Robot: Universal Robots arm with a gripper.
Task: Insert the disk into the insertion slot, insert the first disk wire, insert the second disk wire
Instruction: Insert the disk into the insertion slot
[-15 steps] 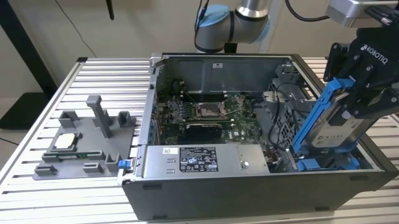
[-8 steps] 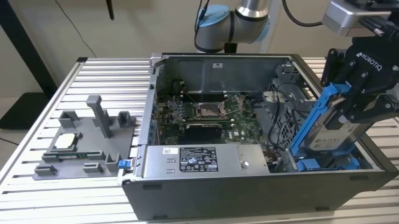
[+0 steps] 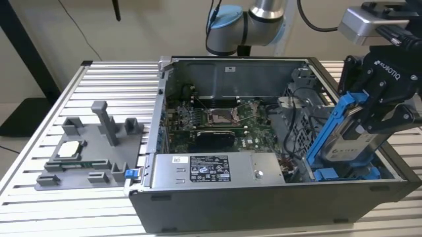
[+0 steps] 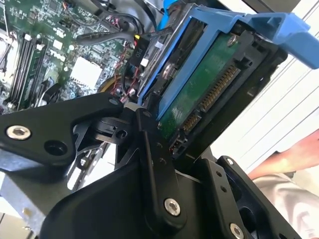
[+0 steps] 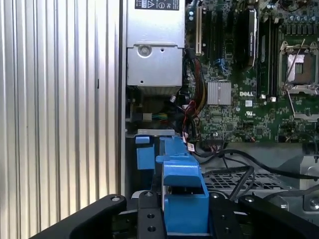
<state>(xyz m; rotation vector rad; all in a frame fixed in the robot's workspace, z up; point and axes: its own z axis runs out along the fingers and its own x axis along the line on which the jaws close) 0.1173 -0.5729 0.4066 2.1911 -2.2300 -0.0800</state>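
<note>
The disk (image 3: 353, 143) hangs tilted, nearly on edge, over the end of the open computer case at the exterior view's right. Its blue carrier bracket (image 3: 336, 118) frames it. My gripper (image 3: 372, 121) is shut on the disk from above. The second wrist view shows the disk's green circuit-board underside (image 4: 199, 84) and connector pins between my black fingers (image 4: 149, 144). The insertion slot (image 3: 309, 123), a perforated grey metal bay, lies just below and beside the disk. In the first wrist view the carrier (image 5: 184, 199) sits above the bay's perforated metal (image 5: 229, 177). Loose black wires (image 5: 239, 159) cross the bay.
A grey power-supply box (image 3: 218, 170) fills the case's near side. The motherboard and its silver processor socket (image 3: 221, 116) sit behind it. A grey fixture plate holding a processor (image 3: 69, 148) rests on the slatted table at the exterior view's left. A person's arm (image 4: 294, 159) shows beyond the case.
</note>
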